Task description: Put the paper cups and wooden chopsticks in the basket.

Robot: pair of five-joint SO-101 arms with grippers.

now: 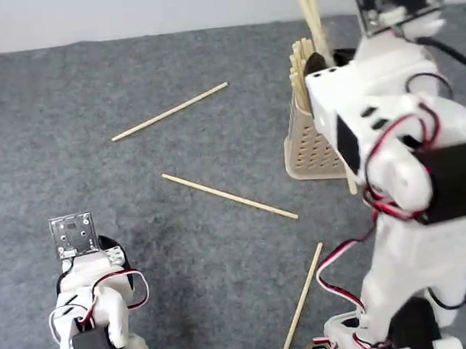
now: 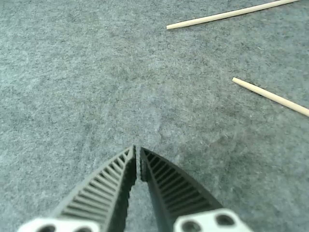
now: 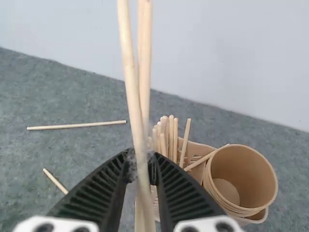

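Three loose chopsticks point(image 1: 229, 196), plus at least two held chopsticks point(image 3: 129, 72) in my grip. One basket point(image 1: 310, 154), one stick bundle point(image 3: 166, 135) too tight to count. One cup stack point(image 3: 241, 179), cup count unclear.

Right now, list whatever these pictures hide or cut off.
- High view: the right arm covers part of the basket, so what it holds cannot be counted.
- Right wrist view: the held chopsticks run off the top edge above the right gripper; their number is unclear.
- Left wrist view: two loose chopsticks are cut off by the edge.
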